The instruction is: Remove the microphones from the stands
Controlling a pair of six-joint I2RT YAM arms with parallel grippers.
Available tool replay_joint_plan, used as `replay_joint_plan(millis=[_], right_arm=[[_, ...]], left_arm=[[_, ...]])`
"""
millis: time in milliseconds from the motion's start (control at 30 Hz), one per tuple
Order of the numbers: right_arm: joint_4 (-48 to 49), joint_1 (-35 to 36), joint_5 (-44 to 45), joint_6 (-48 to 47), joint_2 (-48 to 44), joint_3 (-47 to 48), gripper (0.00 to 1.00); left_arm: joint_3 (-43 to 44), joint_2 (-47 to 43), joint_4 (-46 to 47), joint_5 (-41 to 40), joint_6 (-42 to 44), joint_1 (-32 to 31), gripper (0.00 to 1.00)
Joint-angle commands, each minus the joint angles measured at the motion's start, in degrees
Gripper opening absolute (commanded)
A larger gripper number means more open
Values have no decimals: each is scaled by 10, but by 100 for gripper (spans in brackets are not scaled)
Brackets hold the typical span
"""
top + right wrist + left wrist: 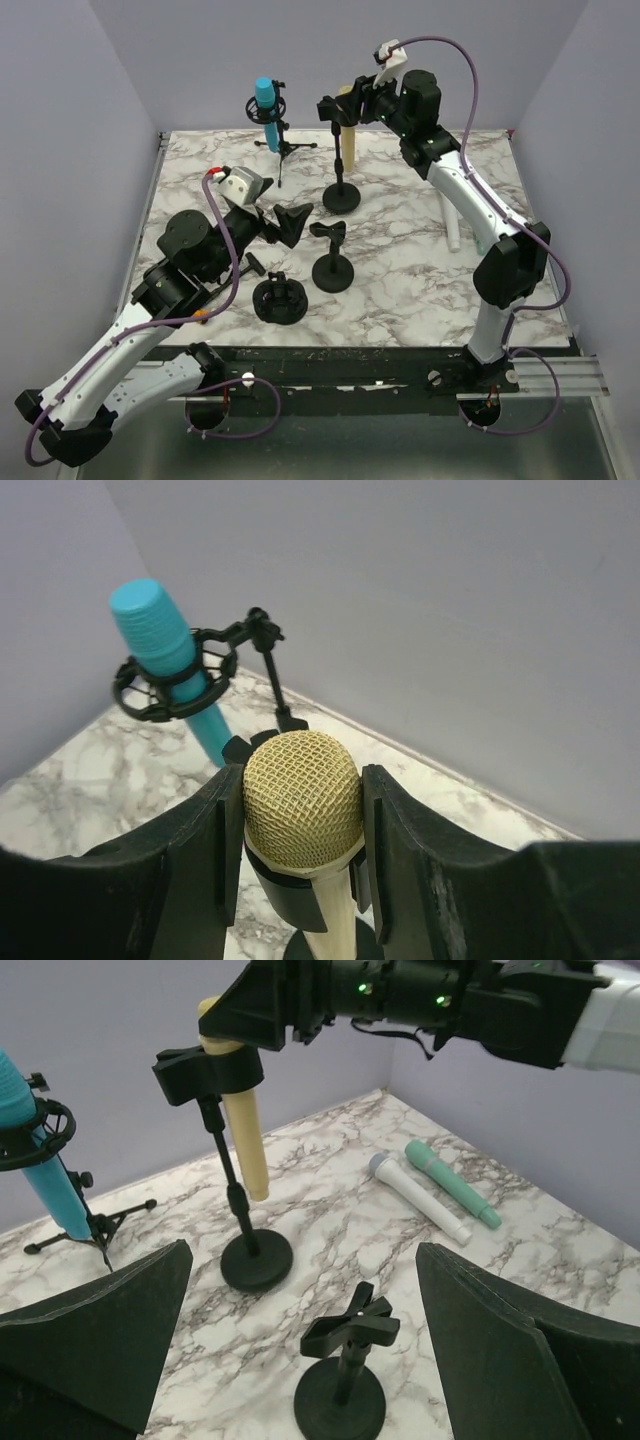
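A yellow microphone [347, 138] hangs in the clip of a tall black stand [341, 195] at the back middle of the table. My right gripper [343, 103] is shut on its mesh head [302, 792], with a finger [395, 830] pressed on each side. The body still sits in the stand's black clip [292, 898]. The left wrist view shows the microphone [246, 1140] in its clip [205, 1070]. My left gripper [285, 222] is open and empty, and hovers low over the table [302, 1260] near a short stand.
A blue microphone [267, 105] sits in a shock mount on a tripod at the back left. A short empty stand [332, 262] and a loose black shock mount [278, 300] are near the left gripper. A white microphone [420, 1195] and a teal one [452, 1182] lie at the right.
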Motion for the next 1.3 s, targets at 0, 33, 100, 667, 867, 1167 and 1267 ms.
replay_joint_plan(millis=[0, 33, 100, 667, 867, 1167, 1267], right_arm=[[57, 0, -132, 17, -58, -15, 1], [62, 0, -171, 17, -59, -24, 1], [81, 1, -212, 33, -66, -43, 1], [240, 62, -341, 149, -72, -118, 1], [212, 64, -393, 122, -66, -130, 1], [166, 64, -411, 82, -59, -141, 1], [172, 64, -414, 79, -66, -155, 1]], left_arm=[[5, 14, 3, 29, -22, 33, 99], [7, 17, 2, 37, -32, 45, 97], [4, 17, 10, 63, -47, 68, 96], [-4, 37, 29, 151, -4, 213, 97], [10, 93, 84, 410, -46, 316, 92], [15, 159, 164, 623, -96, 396, 95], [15, 164, 159, 626, -81, 403, 97]])
